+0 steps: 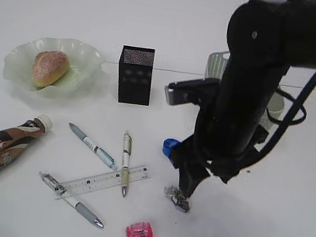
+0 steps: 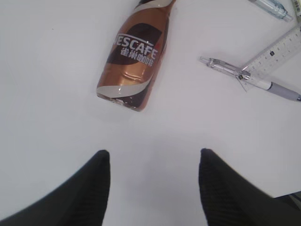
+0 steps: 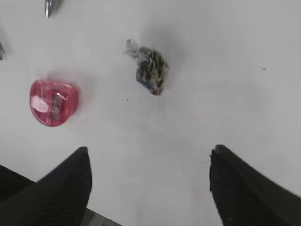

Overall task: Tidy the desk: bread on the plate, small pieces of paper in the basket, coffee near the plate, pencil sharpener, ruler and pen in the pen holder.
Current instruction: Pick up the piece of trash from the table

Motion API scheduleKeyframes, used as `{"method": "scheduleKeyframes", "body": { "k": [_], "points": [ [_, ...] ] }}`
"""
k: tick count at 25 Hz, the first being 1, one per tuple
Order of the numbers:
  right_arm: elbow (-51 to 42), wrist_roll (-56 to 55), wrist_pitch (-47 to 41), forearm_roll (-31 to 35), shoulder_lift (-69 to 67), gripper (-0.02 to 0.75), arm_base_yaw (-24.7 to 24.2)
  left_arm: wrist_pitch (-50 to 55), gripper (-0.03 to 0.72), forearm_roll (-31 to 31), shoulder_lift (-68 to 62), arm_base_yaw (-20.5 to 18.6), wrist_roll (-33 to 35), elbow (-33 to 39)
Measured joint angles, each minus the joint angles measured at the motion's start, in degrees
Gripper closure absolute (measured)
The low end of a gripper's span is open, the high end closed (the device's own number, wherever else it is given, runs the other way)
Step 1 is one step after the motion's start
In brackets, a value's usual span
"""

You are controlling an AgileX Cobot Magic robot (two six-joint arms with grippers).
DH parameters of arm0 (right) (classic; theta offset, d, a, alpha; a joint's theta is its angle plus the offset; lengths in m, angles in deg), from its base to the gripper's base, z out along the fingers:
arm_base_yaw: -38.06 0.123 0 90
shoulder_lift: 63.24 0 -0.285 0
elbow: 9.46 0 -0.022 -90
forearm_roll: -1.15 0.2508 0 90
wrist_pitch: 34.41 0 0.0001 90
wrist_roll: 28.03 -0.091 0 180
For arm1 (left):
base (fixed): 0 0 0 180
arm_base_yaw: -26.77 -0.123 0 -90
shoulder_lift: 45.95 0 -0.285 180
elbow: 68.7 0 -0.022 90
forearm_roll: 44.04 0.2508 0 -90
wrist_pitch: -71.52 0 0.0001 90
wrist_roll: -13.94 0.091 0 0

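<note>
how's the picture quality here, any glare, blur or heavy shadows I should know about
Exterior view: even, soft light, the right arm a dark mass hiding most of the basket. Left wrist view: bright glare streaks on the coffee, label sharp. Right wrist view: the crumpled paper slightly soft, with a faint shadow; the gripper fingers blurred.

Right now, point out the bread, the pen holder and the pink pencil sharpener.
bread (image 1: 50, 68): exterior view, on its sugary top.
pen holder (image 1: 135, 79): exterior view, on its front mesh wall.
pink pencil sharpener (image 3: 53, 102): right wrist view, middle of its pink casing.
</note>
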Motion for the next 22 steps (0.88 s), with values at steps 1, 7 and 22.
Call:
{"method": "scheduleKeyframes", "body": {
  "k": [1,7,22],
  "points": [
    [-1.74,0.37,1.32,0.03,0.14,0.165,0.42,0.00,0.249,0.00,0.00,0.00,0.00,0.00],
    [-9.66,2.66,11.41,1.00,0.14,0.166,2.32,0.00,0.249,0.00,0.00,0.00,0.00,0.00],
    [-9.82,6.69,20.64,1.35,-4.99,0.180,2.45,-0.24,0.251,0.00,0.00,0.00,0.00,0.00]
  ]
}}
